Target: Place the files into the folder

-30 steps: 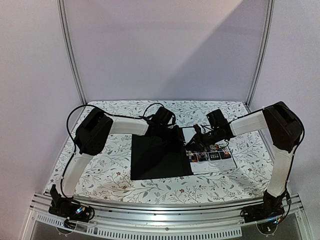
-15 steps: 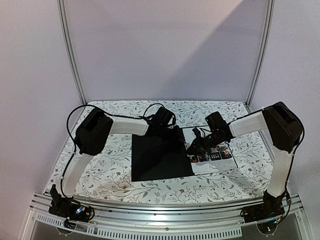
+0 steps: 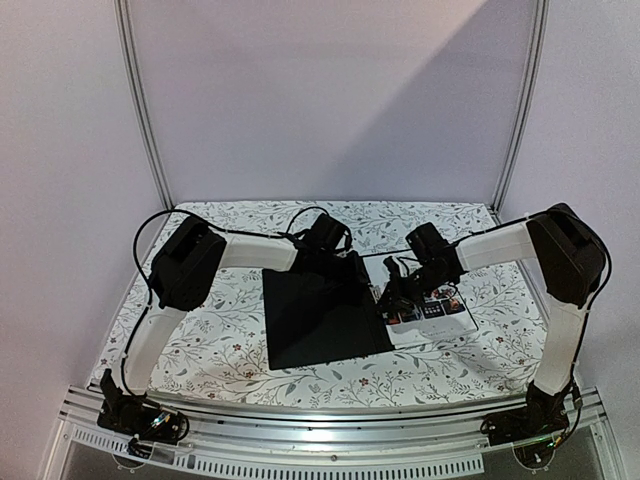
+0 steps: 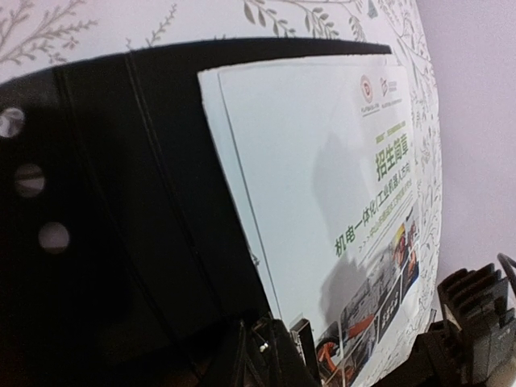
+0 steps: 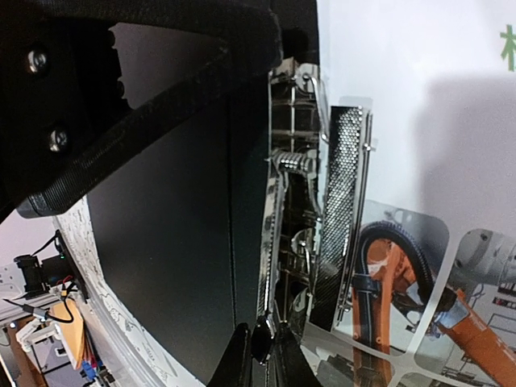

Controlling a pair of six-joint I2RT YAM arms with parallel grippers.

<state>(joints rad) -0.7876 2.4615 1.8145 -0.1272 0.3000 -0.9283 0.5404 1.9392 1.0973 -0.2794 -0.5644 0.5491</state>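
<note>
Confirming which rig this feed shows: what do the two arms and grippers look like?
The left arm and right arm match: white tubular links, bulky black joint housings, black cables looping alongside. The left gripper and right gripper are black, with visible screw heads. No readable markings.

Top view: left end effector (image 3: pixel 345 265) tips are lost vs. the black inside of the folder (image 3: pixel 320 320); the gap btw. them can't be made out. The files' (image 3: pixel 440 322) left part is covered by the right end effector (image 3: pixel 392 293); their print is too small to be read.

Left wrist view: folder is cut off at left & bottom edges, files at the bottom; own tips are cropped there, so whether anything is gripped can't be told.

Right wrist view: files are cropped top & right. Metal clip (image 5: pixel 282 201) lower end is covered by own tips pinched on it. Background clutter (image 5: pixel 36 318) is too small to be identified.
</note>
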